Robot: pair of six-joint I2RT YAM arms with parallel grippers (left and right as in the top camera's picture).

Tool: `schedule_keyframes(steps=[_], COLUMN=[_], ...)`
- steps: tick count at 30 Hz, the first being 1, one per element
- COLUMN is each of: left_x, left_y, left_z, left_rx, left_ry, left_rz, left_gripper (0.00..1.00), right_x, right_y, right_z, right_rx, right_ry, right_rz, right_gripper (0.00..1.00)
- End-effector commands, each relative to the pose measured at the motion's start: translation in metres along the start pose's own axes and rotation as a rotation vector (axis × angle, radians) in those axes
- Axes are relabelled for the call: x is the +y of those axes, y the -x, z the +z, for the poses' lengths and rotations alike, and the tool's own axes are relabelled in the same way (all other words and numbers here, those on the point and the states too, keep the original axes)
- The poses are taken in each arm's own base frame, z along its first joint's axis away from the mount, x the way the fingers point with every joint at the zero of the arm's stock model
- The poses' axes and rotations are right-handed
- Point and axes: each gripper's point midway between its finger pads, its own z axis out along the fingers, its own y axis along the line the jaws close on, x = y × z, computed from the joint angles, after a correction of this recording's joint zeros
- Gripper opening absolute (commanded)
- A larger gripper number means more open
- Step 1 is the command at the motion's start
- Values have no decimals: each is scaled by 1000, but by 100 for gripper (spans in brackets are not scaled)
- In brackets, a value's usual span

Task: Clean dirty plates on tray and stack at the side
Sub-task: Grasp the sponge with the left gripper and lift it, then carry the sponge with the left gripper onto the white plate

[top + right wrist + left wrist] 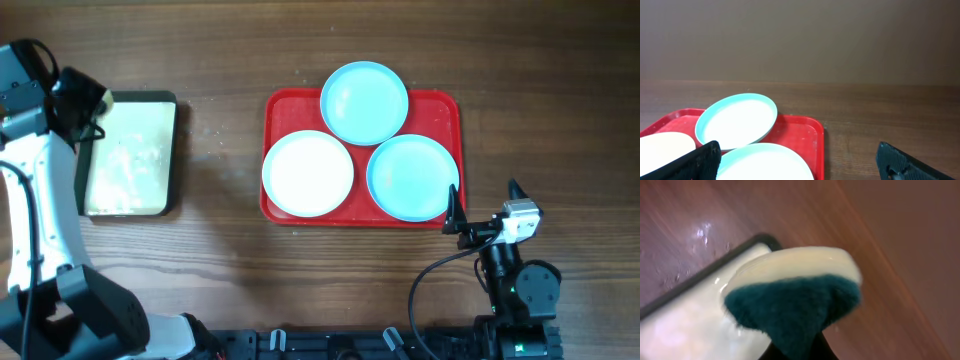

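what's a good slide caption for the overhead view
White plate and two light blue plates on the red tray; right gripper open beside it, left gripper at the dark-rimmed tray

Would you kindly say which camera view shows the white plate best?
The overhead view: the white plate lies whole on the red tray. The right wrist view catches only its edge; the left wrist view shows none.

Left gripper point(86, 114) jaws clamped on sponge point(795, 292); right gripper point(484, 202) jaws spread wide.

White left arm point(42, 205) with black joints; black right arm point(512, 268) with looping cable point(420, 290).
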Motion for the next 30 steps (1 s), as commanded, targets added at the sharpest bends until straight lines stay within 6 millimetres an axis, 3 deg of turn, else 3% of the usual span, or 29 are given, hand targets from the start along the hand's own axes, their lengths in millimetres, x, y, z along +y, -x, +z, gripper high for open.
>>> schedule_keyframes(steps=[1,3,4,6,7,8,9,10,11,12,13,14,15,16,18,19,22,24,26,29,30], left_x=[50,41,30,0,-28,-41,-48,-41,-22,0,16,41,58,70,69,58,9,3,21,51,56], left_y=[-60,-60,-51,-31,-7,3,11,15,14,0,-23,-60,-81,-91,-80,-65,-15,-3,-14,-54,-60], left_z=[66,65,54,23,-13,-34,-54,-57,-43,-15,15,58,81,92,81,67,-7,-29,-11,43,52], left_rx=[168,181,160,123,59,19,-26,-69,-101,-79,-15,79,147,189,169,132,-66,-127,-101,29,57], left_ry=[178,130,87,-60,-203,-274,-308,-259,-143,-46,-4,54,98,124,119,92,-73,-91,-27,51,67], left_rz=[44,37,29,18,23,32,45,77,90,86,87,95,126,154,141,140,151,151,146,141,141], left_gripper=[4,4,4,4,4,4,4,4,4,4,4,4,4,4,4,4,4,4,4,4,4], right_x=[-1,-1,-1,-1,-1,-1,-1,-1,-1,-1,-1,-1,-1,-1,-1,-1,-1,-1,-1,-1,-1], right_y=[1,1,1,1,1,1,1,1,1,1,1,1,1,1,1,1,1,1,1,1,1], right_z=[0,0,0,0,0,0,0,0,0,0,0,0,0,0,0,0,0,0,0,0,0], right_rx=[-5,-5,-5,-5,-5,-5,-5,-5,-5,-5,-5,-5,-5,-5,-5,-5,-5,-5,-5,-5,-5], right_ry=[-10,-9,-10,-10,-9,-10,-9,-10,-10,-9,-9,-9,-9,-9,-9,-9,-9,-9,-10,-9,-9], right_rz=[-13,-13,-13,-12,-13,-13,-13,-13,-13,-13,-13,-13,-13,-13,-12,-13,-13,-12,-13,-13,-13], right_gripper=[100,100,100,100,100,100,100,100,100,100,100,100,100,100,99,100,100,100,100,100,99])
